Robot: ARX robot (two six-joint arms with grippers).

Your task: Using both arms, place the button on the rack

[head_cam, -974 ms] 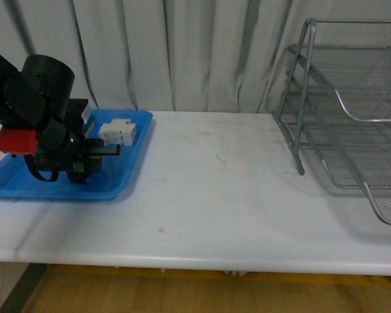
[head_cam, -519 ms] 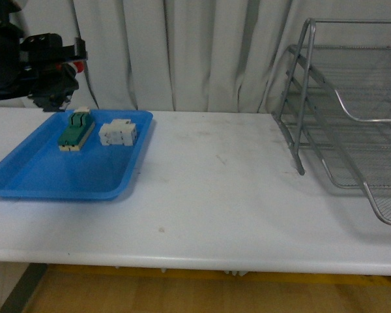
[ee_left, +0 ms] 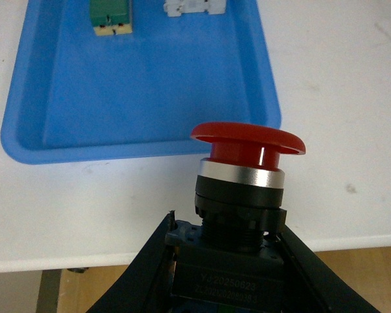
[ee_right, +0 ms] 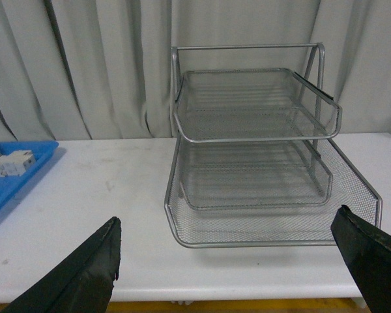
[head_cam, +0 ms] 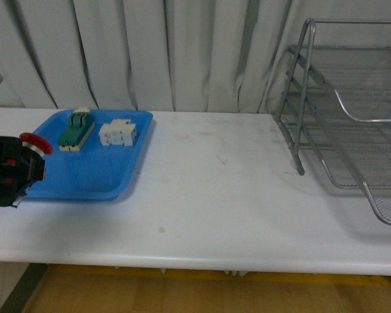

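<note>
Button [ee_left: 242, 189]: red mushroom cap, silver collar, black body with print, its lower part hidden in the left jaws clamped on it, over the counter [head_cam: 215, 202] front-left, just beside the blue tray [head_cam: 85, 176]; right jaws spread wide, only tips in view, facing the rack [ee_right: 257, 139]
</note>
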